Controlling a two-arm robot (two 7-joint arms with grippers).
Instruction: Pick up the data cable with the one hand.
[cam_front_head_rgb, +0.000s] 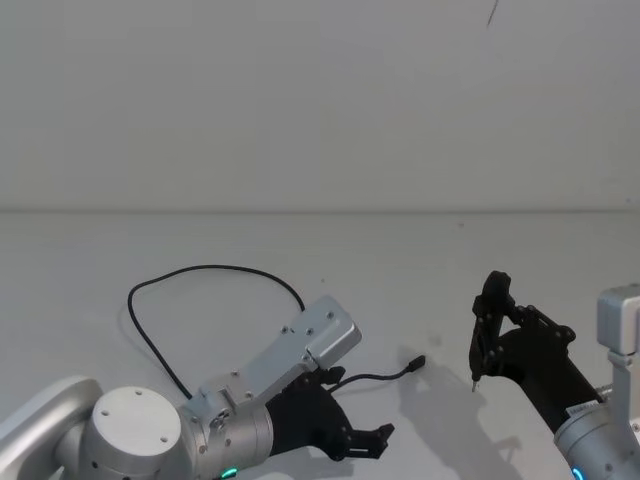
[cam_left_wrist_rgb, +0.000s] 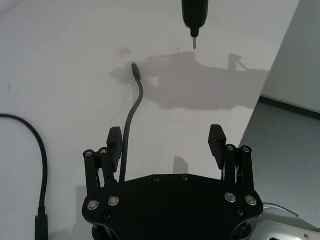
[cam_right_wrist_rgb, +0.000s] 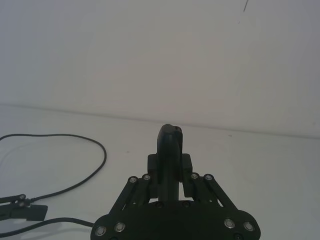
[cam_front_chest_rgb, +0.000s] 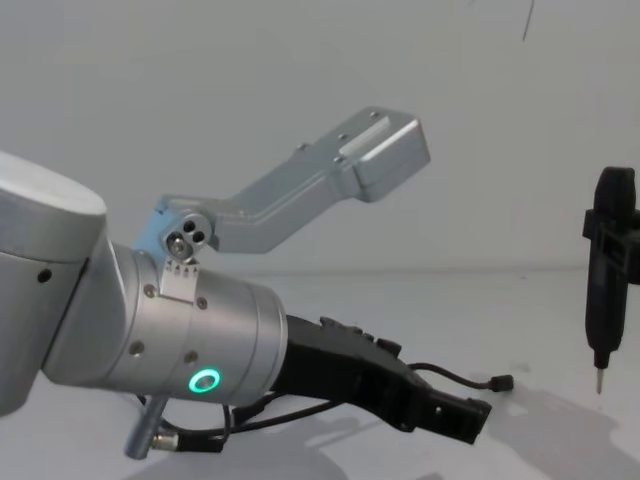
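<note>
Presently straddling, not yet gripping, the data cable (cam_left_wrist_rgb: 134, 107) with the wide-open left gripper (cam_left_wrist_rgb: 165, 137) at lower centre, and clamping a pen tool (cam_front_chest_rgb: 605, 290) in the right gripper (cam_right_wrist_rgb: 170, 167).

Light bright, even; soft grey shadows on my table (cam_left_wrist_rgb: 60, 75) beside left gripper (cam_left_wrist_rgb: 166, 137) and pen tool (cam_left_wrist_rgb: 194, 15); my wrist ring (cam_front_chest_rgb: 205, 380) glows green; focus crisp throughout.

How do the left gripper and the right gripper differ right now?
The left gripper is open, its fingers spread; the right gripper is shut on a pen-like tool. The left gripper sits low at the data cable; the right gripper holds its tool upright, tip down. Both are black with jointed fingers.
</note>
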